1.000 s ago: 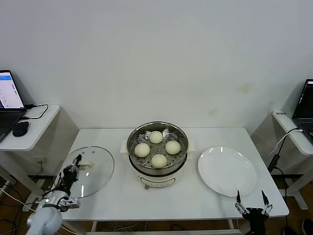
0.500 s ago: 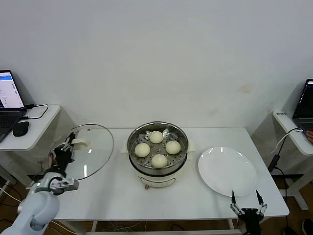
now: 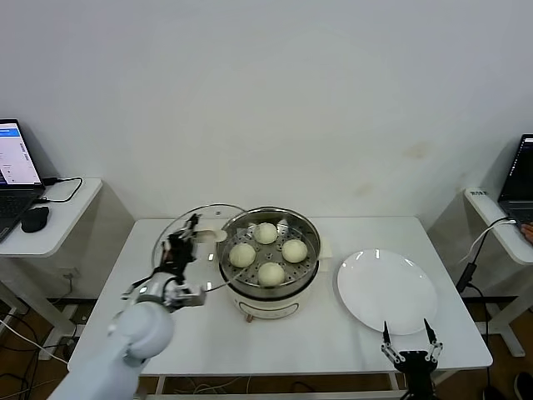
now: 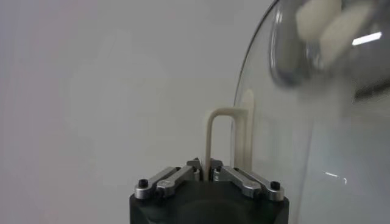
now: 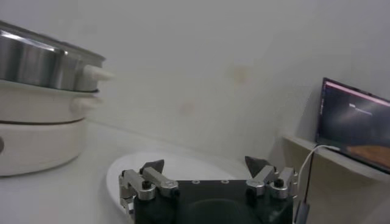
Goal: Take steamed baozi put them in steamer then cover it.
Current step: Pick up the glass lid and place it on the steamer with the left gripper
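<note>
Left arm: raised over the table's [image 3: 200,333] left half, forearm reaching up and inward toward the steamer [image 3: 268,262]; the white elbow shell sits low near the front edge.
Left gripper [image 3: 178,249]: clenched on the cream handle [image 4: 213,141] of the cover [image 3: 196,242]; in the left wrist view the handle's loop rises straight out from between the pinched fingers [image 4: 166,180].
Cover: held off the table, tilted up on edge, its glass just to the steamer side of the jaws, its rim reaching the pot's left wall.
Change, left: a second ago the cover lay near the table's left edge with the gripper low beside it; half a second ago it was lifted and tilted at the left edge; now it has crossed to just beside the steamer.
Steamer: centre of the table, beyond the left jaws and to their right, lid off.
Baozi [image 3: 268,251]: four on the perforated tray inside the steamer, unchanged.
Plate [image 3: 387,292]: bare, right of the steamer, just ahead of the right jaws.
Right arm: parked low at the table's front right edge.
Right gripper [image 3: 406,343]: released, fingers spread wide, grasping nothing.
Change, right: it has slid a little leftward along the front edge.
</note>
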Robot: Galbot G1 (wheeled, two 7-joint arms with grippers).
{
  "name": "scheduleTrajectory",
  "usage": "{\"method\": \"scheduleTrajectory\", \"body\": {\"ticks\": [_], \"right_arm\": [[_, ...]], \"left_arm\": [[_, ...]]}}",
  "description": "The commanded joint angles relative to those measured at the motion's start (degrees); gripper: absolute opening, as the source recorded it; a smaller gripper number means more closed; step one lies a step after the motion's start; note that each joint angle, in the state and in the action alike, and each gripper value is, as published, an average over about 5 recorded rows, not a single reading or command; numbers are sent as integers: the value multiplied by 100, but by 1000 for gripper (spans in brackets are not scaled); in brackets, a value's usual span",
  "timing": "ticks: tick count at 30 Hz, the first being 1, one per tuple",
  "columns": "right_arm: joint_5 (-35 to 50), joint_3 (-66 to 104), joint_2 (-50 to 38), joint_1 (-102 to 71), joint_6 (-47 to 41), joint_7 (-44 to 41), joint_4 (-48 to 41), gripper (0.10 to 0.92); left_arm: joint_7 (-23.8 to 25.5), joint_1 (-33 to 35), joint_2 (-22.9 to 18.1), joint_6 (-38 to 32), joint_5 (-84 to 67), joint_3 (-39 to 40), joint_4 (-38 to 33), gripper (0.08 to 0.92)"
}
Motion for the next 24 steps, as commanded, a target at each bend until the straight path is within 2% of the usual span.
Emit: {"method": "scheduleTrajectory", "body": {"ticks": [1,12,24], "right_arm": [[-72,-57,7,51,60,-16,-104,823],[-106,-102,19,89,103,-21,-241,823],[-143,-157,22,75,104,-30,-244,823]], "left_arm": [[850,-1302,-1014,616,1289,1525,353,149],[1031,-1473,-1526,680,1896,1760,926,149],[1008,-1480,-1736,644,1971,1812,1224,149]]}}
